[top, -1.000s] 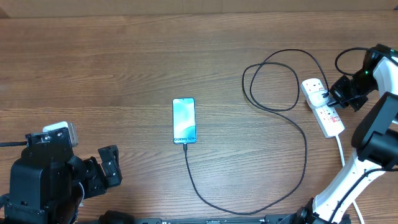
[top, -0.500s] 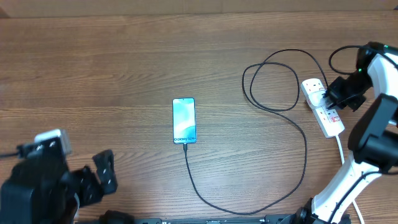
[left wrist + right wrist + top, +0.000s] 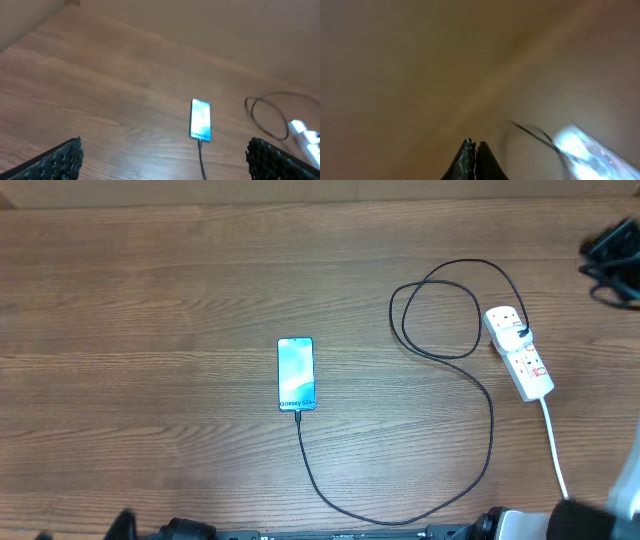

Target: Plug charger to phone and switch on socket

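The phone (image 3: pixel 295 373) lies flat mid-table, screen lit; in the left wrist view the phone (image 3: pixel 201 119) shows far ahead. The black charger (image 3: pixel 491 430) runs from the phone's bottom edge, curves right and loops up to its plug in the white socket (image 3: pixel 520 352). My left gripper (image 3: pixel 165 162) is open, its fingers (image 3: pixel 55 162) wide apart and well short of the phone. Nothing sits between the fingers of my right gripper (image 3: pixel 474 159), which is shut; the blurred socket (image 3: pixel 585 150) lies to its left. The dark blur of the right gripper and white parts of its arm (image 3: pixel 613 242) show overhead.
The socket's white cord (image 3: pixel 552 448) trails toward the table's front right. The charger's loop (image 3: pixel 440 310) lies left of the socket. Bare brown wood surrounds the phone.
The left arm has dropped out of the overhead view at the bottom left. The right arm has left the socket and swung up toward the top right corner. Phone, charger and socket have not moved.
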